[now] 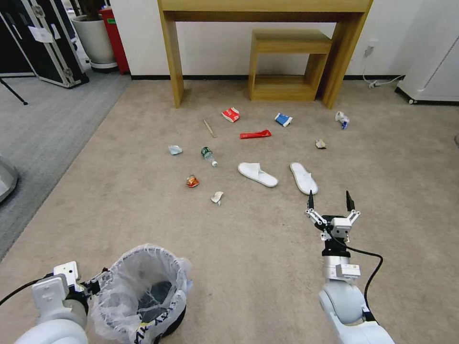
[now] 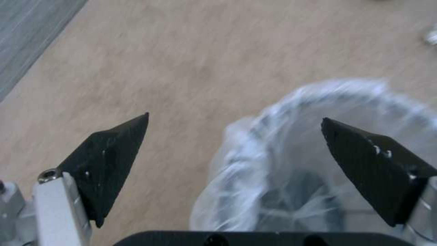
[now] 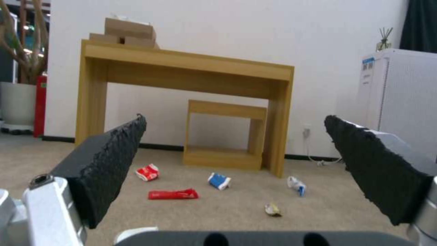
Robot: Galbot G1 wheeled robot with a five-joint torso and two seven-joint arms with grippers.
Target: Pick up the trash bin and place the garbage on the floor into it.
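Observation:
The trash bin (image 1: 143,291), black with a crinkly white bag, stands on the beige floor (image 1: 263,248) at the near left. My left gripper (image 1: 101,277) is open at its left rim; in the left wrist view the left gripper (image 2: 235,117) straddles the bagged rim (image 2: 255,143), one finger outside and one over the inside. My right gripper (image 1: 330,195) hangs open and empty just short of a white slipper (image 1: 303,177). The garbage lies ahead: another slipper (image 1: 257,174), a crushed bottle (image 1: 208,155), a red wrapper (image 1: 255,134), a red-white carton (image 1: 230,114), a blue-white packet (image 1: 283,119), a stick (image 1: 209,128) and crumpled paper (image 1: 217,196).
A wooden desk (image 1: 172,57) with a low wooden shelf (image 1: 287,62) under it stands against the far wall. Grey ribbed carpet (image 1: 43,129) and black cases (image 1: 43,43) lie at the left. A white cabinet (image 1: 430,52) and a cable (image 1: 382,81) are at the far right.

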